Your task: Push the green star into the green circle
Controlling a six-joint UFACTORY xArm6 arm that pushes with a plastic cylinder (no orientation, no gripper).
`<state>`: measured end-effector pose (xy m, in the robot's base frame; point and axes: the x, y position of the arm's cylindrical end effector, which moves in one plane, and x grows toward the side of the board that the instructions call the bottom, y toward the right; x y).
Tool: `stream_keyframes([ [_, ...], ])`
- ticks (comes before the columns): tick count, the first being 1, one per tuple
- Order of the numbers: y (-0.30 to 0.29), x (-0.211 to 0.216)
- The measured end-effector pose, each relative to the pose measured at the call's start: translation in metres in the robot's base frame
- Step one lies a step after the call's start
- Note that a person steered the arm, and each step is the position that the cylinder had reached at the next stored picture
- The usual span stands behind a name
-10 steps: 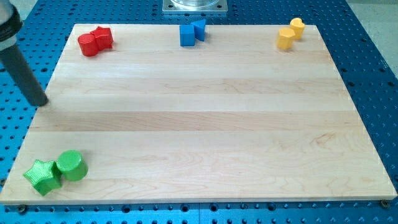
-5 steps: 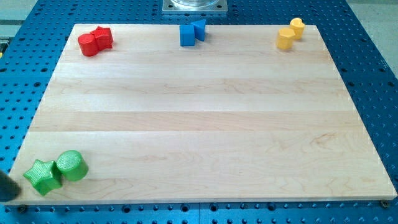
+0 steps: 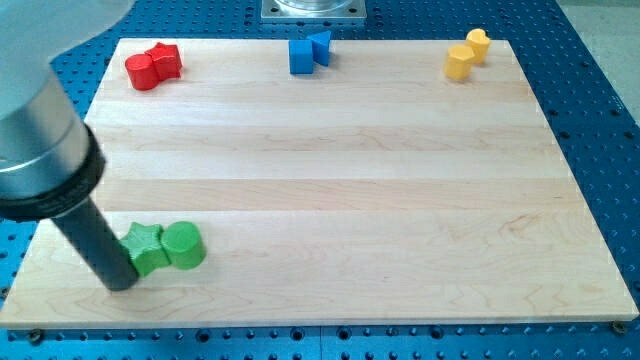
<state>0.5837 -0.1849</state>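
Red (image 3: 153, 66), blue (image 3: 309, 51), yellow blocks (image 3: 466, 53) (top edge)

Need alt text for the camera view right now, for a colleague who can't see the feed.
My tip presses the view's left side of the green star, which touches the green circle near the wooden board's bottom left. Along the top edge sit a red pair, a blue pair and a yellow pair.

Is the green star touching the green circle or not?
Touching: the green star sits right against the green circle, no gap showing. My tip is at the star's left.

The arm leans in from the view's left, my tip (image 3: 119, 283) resting low.
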Motion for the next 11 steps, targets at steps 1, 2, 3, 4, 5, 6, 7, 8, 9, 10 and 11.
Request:
stream_keyframes([
  [1, 0.053, -0.001],
  [2, 0.044, -0.001],
  [3, -0.001, -0.001],
  [4, -0.004, -0.022],
  [5, -0.001, -0.036],
  [6, 0.046, -0.036],
  [7, 0.091, -0.033],
  [8, 0.126, -0.033],
  [9, 0.132, -0.033],
  [10, 0.132, -0.057],
  [11, 0.132, -0.112],
])
